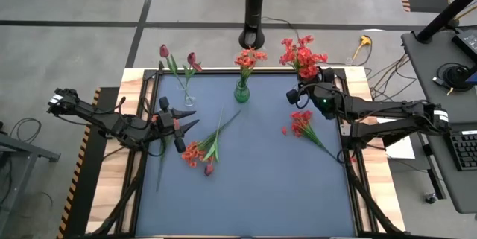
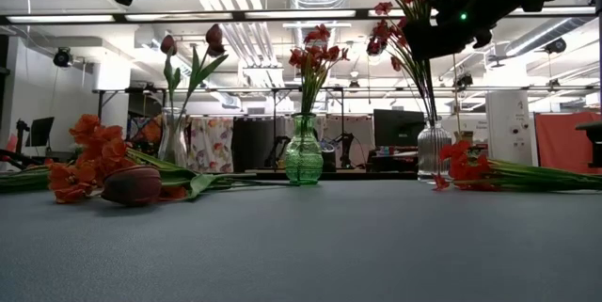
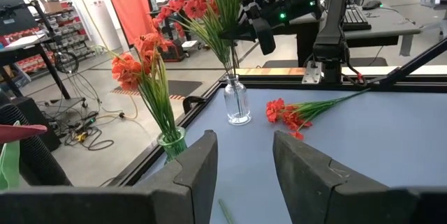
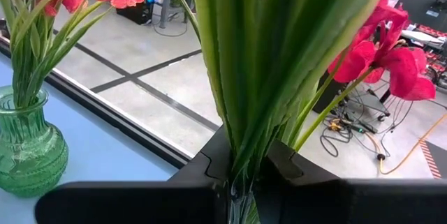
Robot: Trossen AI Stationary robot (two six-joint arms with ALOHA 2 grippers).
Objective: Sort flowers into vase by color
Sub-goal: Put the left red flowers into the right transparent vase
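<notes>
Three vases stand along the table's far edge: a clear one with maroon tulips (image 1: 185,90), a green one with orange-red flowers (image 1: 242,90), and a clear one (image 2: 433,151) with red flowers (image 1: 298,56). My right gripper (image 4: 241,172) is shut on those red flowers' stems just above the vase. A pile of orange-red flowers with a maroon bud (image 1: 201,150) lies flat on the blue mat. A red bunch (image 1: 302,125) lies at the right. My left gripper (image 1: 192,118) hangs open and empty above the mat, left of the pile. My right gripper pinches the bundle of green stems (image 4: 244,140) between its two fingers, below the blooms. The fingers come about level from the table's right side and lie across the stems. The stems stand upright, their lower ends in the clear vase's mouth (image 4: 241,210).
The blue mat (image 1: 253,187) has free room in its middle and near half. A black pole (image 1: 255,8) rises behind the far edge. Wooden table borders and black frame rails (image 1: 141,157) run along the mat's left and right.
</notes>
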